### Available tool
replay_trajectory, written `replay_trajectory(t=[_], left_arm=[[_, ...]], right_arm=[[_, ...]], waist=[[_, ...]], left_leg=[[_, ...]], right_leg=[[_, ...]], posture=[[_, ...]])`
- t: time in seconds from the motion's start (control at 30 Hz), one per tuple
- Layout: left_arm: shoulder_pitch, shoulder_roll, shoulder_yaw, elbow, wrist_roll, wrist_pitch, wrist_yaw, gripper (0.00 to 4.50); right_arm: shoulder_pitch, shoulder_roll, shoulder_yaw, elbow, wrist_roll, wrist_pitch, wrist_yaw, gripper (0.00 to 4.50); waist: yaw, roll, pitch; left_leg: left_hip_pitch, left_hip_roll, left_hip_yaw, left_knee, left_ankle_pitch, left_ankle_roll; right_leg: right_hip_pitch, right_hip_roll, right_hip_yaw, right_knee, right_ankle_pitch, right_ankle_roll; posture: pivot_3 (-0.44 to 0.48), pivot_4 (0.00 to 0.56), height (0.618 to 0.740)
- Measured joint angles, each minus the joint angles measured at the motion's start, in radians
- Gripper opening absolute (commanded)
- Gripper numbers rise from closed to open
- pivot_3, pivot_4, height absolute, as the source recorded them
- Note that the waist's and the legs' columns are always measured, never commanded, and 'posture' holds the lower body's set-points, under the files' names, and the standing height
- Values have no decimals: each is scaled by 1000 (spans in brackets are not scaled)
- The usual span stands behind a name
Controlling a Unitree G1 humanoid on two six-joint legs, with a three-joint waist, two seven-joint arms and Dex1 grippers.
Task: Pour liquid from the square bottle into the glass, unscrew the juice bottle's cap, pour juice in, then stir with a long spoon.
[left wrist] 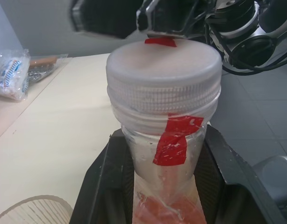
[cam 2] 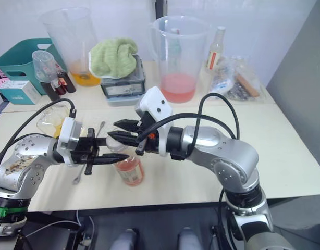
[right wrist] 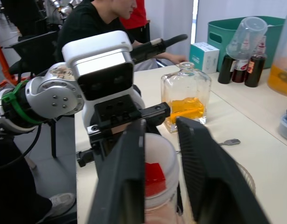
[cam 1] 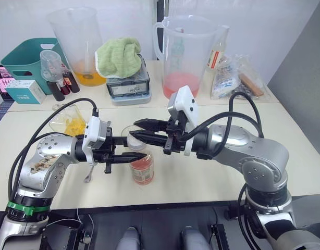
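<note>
The juice bottle [cam 1: 142, 171] stands upright near the table's front edge, pinkish-orange liquid inside. My left gripper [cam 1: 140, 151] is shut on its neck just below the cap [left wrist: 163, 70], which is white with red tape and sits on the bottle. From the right, my right gripper [cam 1: 133, 130] comes in just over the cap, fingers [right wrist: 125, 177] nearly shut. Just behind the bottle is the glass [cam 1: 127, 130]. The square bottle [cam 1: 71, 121] with yellow-orange liquid stands at the left. Between it and the juice bottle lies the long spoon [cam 1: 89, 176].
Two large clear pitchers [cam 1: 76, 41] [cam 1: 183, 52] stand at the back, with a green cloth [cam 1: 118, 54] on a scale between them. A teal basket [cam 1: 27, 57] and small dark bottles [cam 1: 63, 86] are at back left, plastic bags [cam 1: 230, 78] at back right. A person [right wrist: 96, 18] sits beyond the table.
</note>
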Motion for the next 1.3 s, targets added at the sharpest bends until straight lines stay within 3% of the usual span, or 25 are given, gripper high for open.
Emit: replay_trajectory(t=[0.1,0.47,0.8,1.1,1.3], left_arm=[[4,1,1,-2,0,-2,-3,1266],[3,6,3,-1,0,-2,-6,1266],[7,6,5,-4,-2,-2,-5,1266],[8,14,6,-4,-7,2,-2,1266],[10,23,6,-4,-16,4,3,1266]], right_arm=[[-8,-7,2,13,-2,-6,27,746],[-18,-53,19,30,-6,-6,111,4450],[-18,-32,41,32,-44,-5,70,4450],[-18,-21,62,31,-52,-6,77,1681],[-18,-13,65,34,-64,-9,81,1674]], waist=[[0,0,0],[-1,0,0],[-1,0,0],[-1,0,0],[-3,0,0]], left_leg=[[0,0,0,0,0,0],[0,0,0,0,0,0],[0,0,0,-1,0,0],[0,0,0,-1,0,0],[1,1,0,-1,0,0]], right_leg=[[0,0,0,0,0,0],[0,0,0,0,0,0],[0,0,0,0,0,0],[0,0,0,-1,0,0],[0,0,0,-1,0,0]], posture=[[0,150,740],[0,150,740],[0,150,740],[0,150,740],[0,150,740]])
